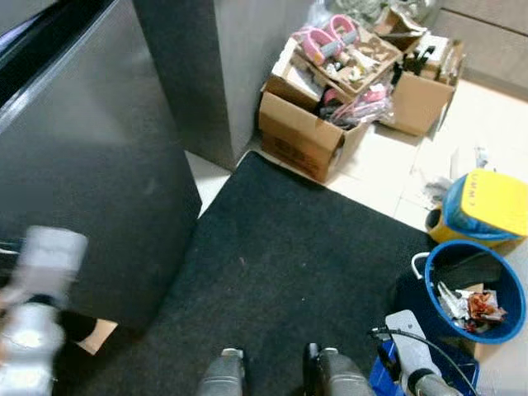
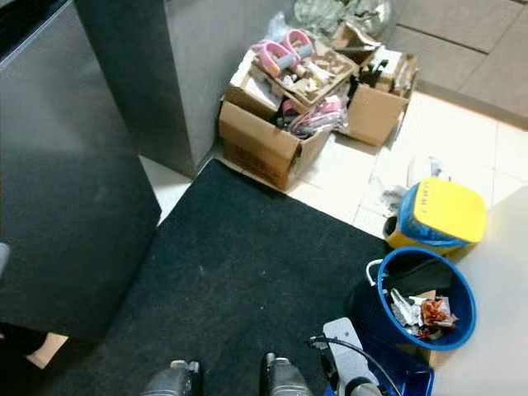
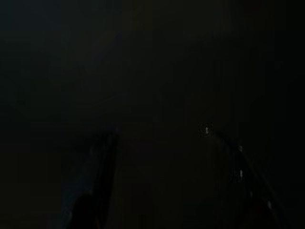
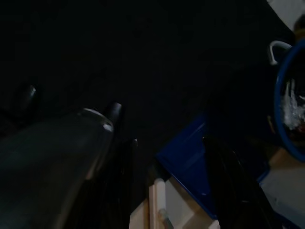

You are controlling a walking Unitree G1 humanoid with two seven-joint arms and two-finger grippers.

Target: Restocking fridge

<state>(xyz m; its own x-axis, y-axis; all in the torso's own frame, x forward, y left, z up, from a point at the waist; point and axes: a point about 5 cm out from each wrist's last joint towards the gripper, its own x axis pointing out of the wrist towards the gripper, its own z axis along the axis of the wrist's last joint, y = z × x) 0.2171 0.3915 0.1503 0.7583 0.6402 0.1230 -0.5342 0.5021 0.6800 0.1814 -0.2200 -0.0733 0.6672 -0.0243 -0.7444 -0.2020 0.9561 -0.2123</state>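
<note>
The dark grey fridge door (image 1: 91, 165) stands shut on my left, reaching down to the black mat (image 1: 289, 264). My left arm (image 1: 37, 318) is a blurred silver shape low beside the door. In the very dark left wrist view, the left gripper (image 3: 171, 181) shows two faint fingers set apart with nothing between them. My right arm (image 1: 412, 351) hangs at the lower right. The right gripper (image 4: 176, 191) is open over a blue crate (image 4: 190, 167) and the mat, holding nothing.
A grey pillar (image 1: 214, 66) stands behind the fridge. Open cardboard boxes (image 1: 305, 136) full of clutter sit at the far end of the mat. A blue bucket (image 1: 507, 285) of rubbish and a yellow-lidded container (image 1: 491, 202) stand on the right. My legs (image 1: 223, 375) are on the mat.
</note>
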